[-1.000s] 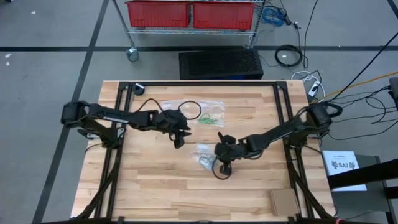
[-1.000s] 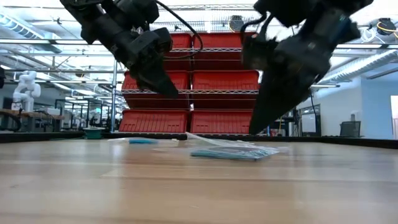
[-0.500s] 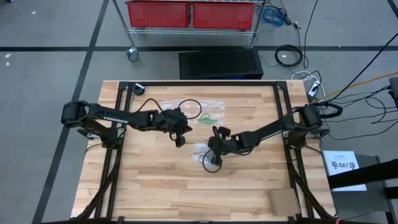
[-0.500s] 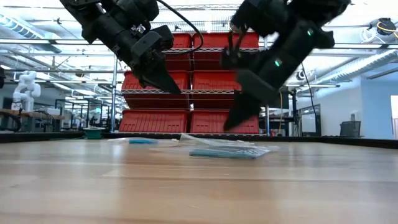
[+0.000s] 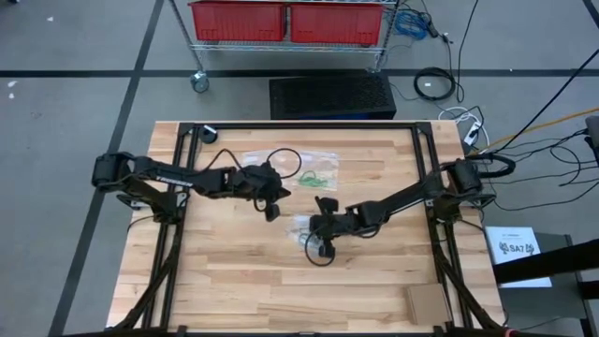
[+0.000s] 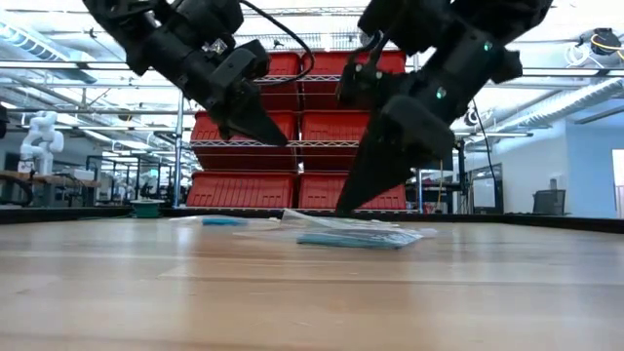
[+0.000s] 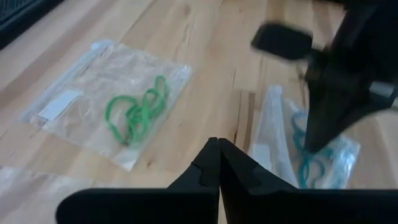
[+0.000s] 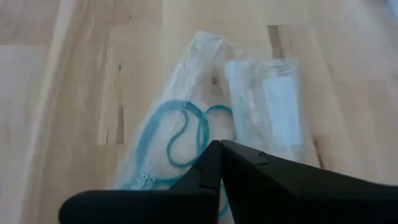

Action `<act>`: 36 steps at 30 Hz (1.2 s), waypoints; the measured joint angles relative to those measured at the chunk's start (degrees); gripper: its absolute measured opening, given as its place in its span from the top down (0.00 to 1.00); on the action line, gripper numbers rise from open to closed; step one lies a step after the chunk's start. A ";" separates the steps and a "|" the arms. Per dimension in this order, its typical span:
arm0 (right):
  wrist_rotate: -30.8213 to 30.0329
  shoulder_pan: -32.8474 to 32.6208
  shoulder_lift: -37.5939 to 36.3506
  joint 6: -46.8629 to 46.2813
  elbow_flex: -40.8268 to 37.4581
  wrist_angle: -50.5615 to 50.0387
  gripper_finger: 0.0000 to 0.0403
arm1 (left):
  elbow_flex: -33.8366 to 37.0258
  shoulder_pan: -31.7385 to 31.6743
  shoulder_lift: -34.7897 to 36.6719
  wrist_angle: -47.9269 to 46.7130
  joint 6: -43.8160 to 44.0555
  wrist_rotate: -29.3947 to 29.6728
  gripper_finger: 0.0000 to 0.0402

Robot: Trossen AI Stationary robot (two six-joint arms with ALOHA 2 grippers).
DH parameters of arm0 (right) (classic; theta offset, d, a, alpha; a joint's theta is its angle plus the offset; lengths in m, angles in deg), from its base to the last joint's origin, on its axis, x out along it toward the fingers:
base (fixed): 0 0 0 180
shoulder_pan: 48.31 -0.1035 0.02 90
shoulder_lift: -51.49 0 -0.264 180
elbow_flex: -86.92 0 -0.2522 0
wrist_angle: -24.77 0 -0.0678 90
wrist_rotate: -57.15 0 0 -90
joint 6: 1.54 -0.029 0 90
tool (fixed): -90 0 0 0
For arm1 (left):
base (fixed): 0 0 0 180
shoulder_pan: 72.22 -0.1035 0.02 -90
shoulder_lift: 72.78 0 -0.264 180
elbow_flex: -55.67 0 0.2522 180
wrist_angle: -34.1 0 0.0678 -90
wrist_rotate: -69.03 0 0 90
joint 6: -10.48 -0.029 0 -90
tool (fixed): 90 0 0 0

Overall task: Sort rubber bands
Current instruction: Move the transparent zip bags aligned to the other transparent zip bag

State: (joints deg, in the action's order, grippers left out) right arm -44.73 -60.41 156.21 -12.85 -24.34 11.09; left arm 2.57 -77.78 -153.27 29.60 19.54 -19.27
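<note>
Right gripper (image 6: 343, 207) hangs over the middle of the wooden table (image 5: 234, 281) with its two fingers pressed together and nothing between them; in the low view its tip points down at a clear plastic bag (image 6: 363, 236) and sits just above the bag's near end, and contact cannot be confirmed. In the right wrist view the closed fingers (image 8: 214, 163) point at that same bag (image 8: 205, 106), which lies flat on the wood and holds teal-blue rubber bands (image 8: 186, 134) looped over one another. Left gripper (image 6: 273, 137) is held higher, well clear of the table surface, with its fingers also closed together and empty. In the high view the left gripper (image 5: 272, 212) is near the table centre, just beside the right gripper (image 5: 321, 227), and the two are apart. The left wrist view looks past the closed fingers (image 7: 214, 163) at a second clear bag (image 7: 106, 99) lying flat on the wood, containing green rubber bands (image 7: 135, 111) in a loose tangle. The bag of teal-blue bands (image 7: 317, 155) lies near it, with the right arm's dark fingers standing over it. In the high view the green bands (image 5: 316, 178) lie toward the far side of the table, beyond both grippers. Red bins (image 6: 336, 127) on a wire shelf stand beyond the far edge of the table.
</note>
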 joint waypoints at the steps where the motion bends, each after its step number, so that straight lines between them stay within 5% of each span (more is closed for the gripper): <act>1: 0.01 0.00 0.59 0.01 0.02 0.28 1.00 | 0.95 0.07 0.00 2.20 0.68 0.00 1.00; 7: -0.72 1.32 2.30 0.02 0.01 0.29 1.00 | 5.04 0.06 0.00 9.90 2.52 -0.01 1.00; 18: -20.74 2.46 -5.43 -2.68 0.01 -2.96 1.00 | 6.58 0.21 0.01 11.31 4.03 0.02 1.00; 23: 1.25 2.17 -4.89 -1.97 0.09 -0.93 1.00 | 6.94 1.01 2.71 10.62 2.59 0.02 1.00; 28: 1.53 0.24 0.45 -3.91 -0.01 -3.26 1.00 | 8.27 1.76 3.71 8.86 2.44 -4.17 1.00; 36: 11.28 -0.28 1.78 -2.69 0.18 -4.50 1.00 | 8.92 6.30 -4.18 9.19 -5.75 -13.08 1.00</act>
State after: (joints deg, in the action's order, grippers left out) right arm -33.46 -60.69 157.99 -15.54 -24.16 6.59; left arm 11.49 -71.48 -157.45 38.80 13.80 -32.35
